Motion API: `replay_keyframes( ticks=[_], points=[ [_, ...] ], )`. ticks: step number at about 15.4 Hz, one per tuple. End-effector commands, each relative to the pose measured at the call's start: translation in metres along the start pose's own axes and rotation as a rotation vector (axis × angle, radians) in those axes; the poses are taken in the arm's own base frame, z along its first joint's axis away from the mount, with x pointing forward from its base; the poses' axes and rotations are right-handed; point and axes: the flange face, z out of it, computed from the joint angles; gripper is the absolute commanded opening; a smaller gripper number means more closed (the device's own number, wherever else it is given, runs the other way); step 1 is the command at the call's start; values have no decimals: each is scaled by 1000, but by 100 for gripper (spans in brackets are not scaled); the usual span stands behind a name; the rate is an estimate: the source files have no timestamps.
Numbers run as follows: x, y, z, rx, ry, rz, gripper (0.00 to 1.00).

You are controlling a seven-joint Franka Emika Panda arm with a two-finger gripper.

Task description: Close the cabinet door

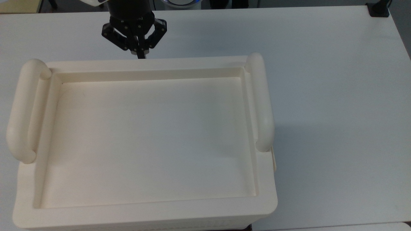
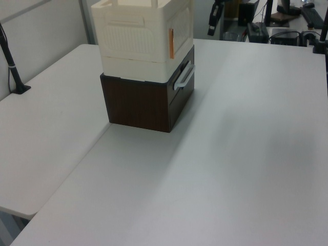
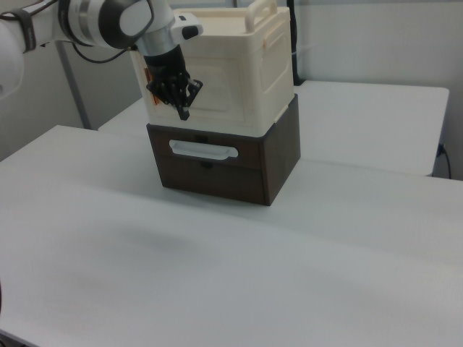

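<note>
A: Now, where is the black two-finger gripper (image 1: pixel 138 48)?

B: Fingers together, empty, just off the large cream plastic box-like cabinet (image 1: pixel 144 138) atop a dark brown wooden drawer unit (image 3: pixel 224 163).

A: And the thin flat cream cabinet door (image 3: pixel 217 90)?

B: Seemingly flush on the front face. It lies directly behind the gripper in the right view, long axis horizontal.

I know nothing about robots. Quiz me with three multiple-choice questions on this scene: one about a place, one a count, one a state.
1. The cream cabinet stands on: A) the bare table B) a brown drawer unit C) a chair.
2. Thick handles on its top: A) two B) one C) four.
3. The robot's hand is: A) gripping a handle B) holding a cup C) holding nothing.

B: the drawer unit lies directly beneath it.
A: one runs along each end.
C: it hangs apart, beside the cabinet.
</note>
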Motion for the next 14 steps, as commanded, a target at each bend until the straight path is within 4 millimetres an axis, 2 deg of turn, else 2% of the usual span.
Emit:
replay_keyframes(
  ticks=[1, 4, 6, 8, 9, 10, 11, 12, 14],
  points=[
    [-33, -10, -9, -48, -75, 93, 3],
    [-48, -36, -10, -79, -174, 115, 7],
    [-59, -49, -12, -79, -218, 118, 15],
    [-67, -55, -12, -76, -242, 109, 39],
    [-67, -60, -8, -76, -248, 99, 62],
    [-66, -60, -3, -76, -249, 97, 75],
    [-65, -61, 1, -76, -250, 95, 93],
    [-64, -59, 1, -77, -244, 91, 99],
    [-63, -56, 2, -77, -239, 89, 100]
  ],
)
